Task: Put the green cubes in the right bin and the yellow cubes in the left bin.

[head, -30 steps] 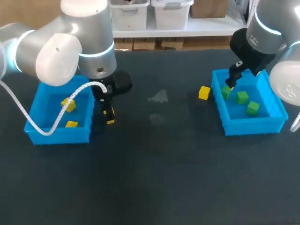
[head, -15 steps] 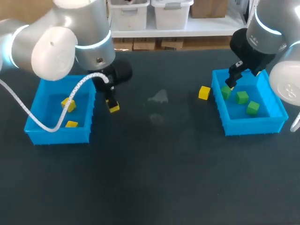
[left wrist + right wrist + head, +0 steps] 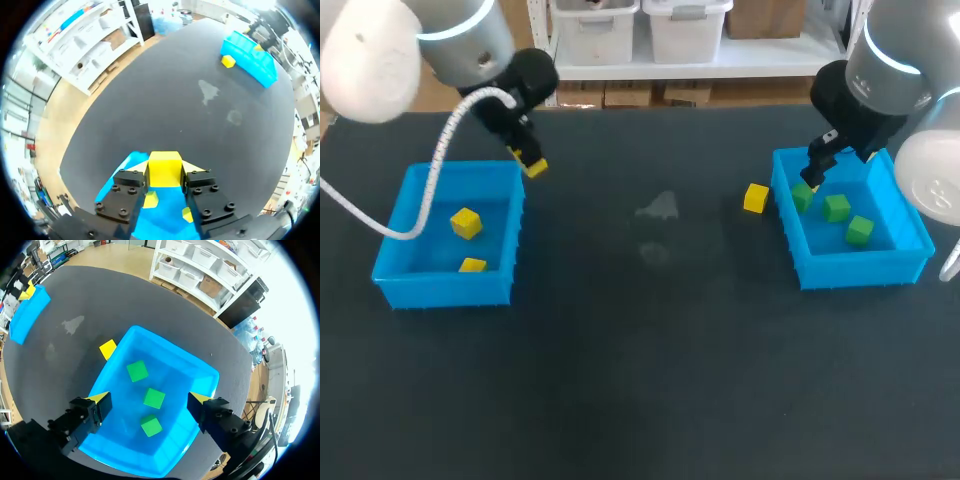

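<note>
While the right gripper hung unmoved, fingers spread wide, far across the table from the left bin, the left gripper rose from the table beside that bin's right wall to above its far right corner, clamped on the held yellow cube. Two binned yellow cubes lay inside. A drop seemed next. The stray yellow cube waited well apart from the bin.

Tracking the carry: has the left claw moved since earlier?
Yes: left claw, shut on a yellow cube, moved from beside left bin's right wall to its far right corner.
</note>
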`<move>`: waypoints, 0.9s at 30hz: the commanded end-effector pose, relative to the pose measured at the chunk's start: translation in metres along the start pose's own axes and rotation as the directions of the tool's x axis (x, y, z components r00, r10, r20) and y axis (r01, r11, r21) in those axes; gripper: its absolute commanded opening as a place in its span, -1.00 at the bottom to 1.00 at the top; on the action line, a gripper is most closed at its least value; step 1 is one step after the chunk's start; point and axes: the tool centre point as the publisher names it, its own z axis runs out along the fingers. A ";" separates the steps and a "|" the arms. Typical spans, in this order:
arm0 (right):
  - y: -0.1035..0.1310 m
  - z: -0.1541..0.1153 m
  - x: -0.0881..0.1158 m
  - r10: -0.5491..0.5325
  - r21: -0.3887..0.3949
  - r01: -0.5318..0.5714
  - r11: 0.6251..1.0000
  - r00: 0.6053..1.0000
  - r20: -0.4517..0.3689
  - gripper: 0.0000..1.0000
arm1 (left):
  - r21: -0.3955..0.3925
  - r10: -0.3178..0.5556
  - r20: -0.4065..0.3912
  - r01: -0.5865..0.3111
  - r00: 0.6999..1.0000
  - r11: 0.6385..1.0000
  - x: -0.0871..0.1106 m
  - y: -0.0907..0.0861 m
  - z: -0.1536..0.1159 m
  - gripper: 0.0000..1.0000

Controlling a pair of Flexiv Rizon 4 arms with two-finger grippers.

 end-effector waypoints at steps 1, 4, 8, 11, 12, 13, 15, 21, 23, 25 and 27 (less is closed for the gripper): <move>0.000 -0.001 0.001 0.001 0.002 -0.001 1.000 1.000 0.003 1.00 | -0.008 -0.030 0.015 0.030 0.999 1.000 0.032 0.007 -0.011 -1.00; 0.000 -0.001 0.001 0.001 0.002 -0.001 1.000 1.000 0.003 1.00 | -0.014 -0.059 -0.004 0.059 0.998 0.998 0.053 0.013 -0.009 -1.00; 0.000 -0.001 0.001 0.001 0.002 -0.001 1.000 1.000 0.003 1.00 | -0.013 -0.090 -0.026 0.090 0.996 0.996 0.072 0.012 -0.005 -1.00; 0.000 -0.001 0.001 0.001 0.002 -0.001 1.000 1.000 0.003 1.00 | -0.010 -0.097 -0.051 0.097 0.994 0.995 0.083 0.009 0.001 -1.00; 0.000 -0.001 0.001 0.001 0.002 -0.001 1.000 1.000 0.003 1.00 | -0.011 -0.098 -0.055 0.098 0.994 0.995 0.086 0.009 0.004 -1.00; 0.000 -0.001 0.001 0.001 0.002 -0.001 1.000 1.000 0.003 1.00 | -0.012 -0.095 -0.063 0.095 0.993 0.995 0.089 0.008 0.006 -0.65; 0.000 -0.001 0.001 0.001 0.002 -0.001 1.000 1.000 0.003 1.00 | -0.003 -0.097 -0.071 0.097 0.993 0.995 0.092 0.008 0.010 1.00; 0.000 -0.001 0.001 0.001 0.002 -0.001 1.000 1.000 0.003 1.00 | 0.019 -0.124 -0.045 0.125 0.991 0.992 0.085 0.017 0.015 1.00; 0.000 -0.001 0.001 0.001 0.002 -0.001 1.000 1.000 0.003 1.00 | 0.038 -0.110 -0.011 0.111 0.994 0.993 0.074 0.018 0.014 1.00; 0.000 -0.001 0.001 0.001 0.002 -0.001 1.000 1.000 0.003 1.00 | 0.058 -0.089 0.033 0.087 0.995 0.995 0.054 0.019 0.011 1.00; 0.000 -0.001 0.001 0.001 0.002 -0.001 1.000 1.000 0.003 1.00 | 0.068 -0.063 0.057 0.059 0.996 0.996 0.039 0.018 0.008 1.00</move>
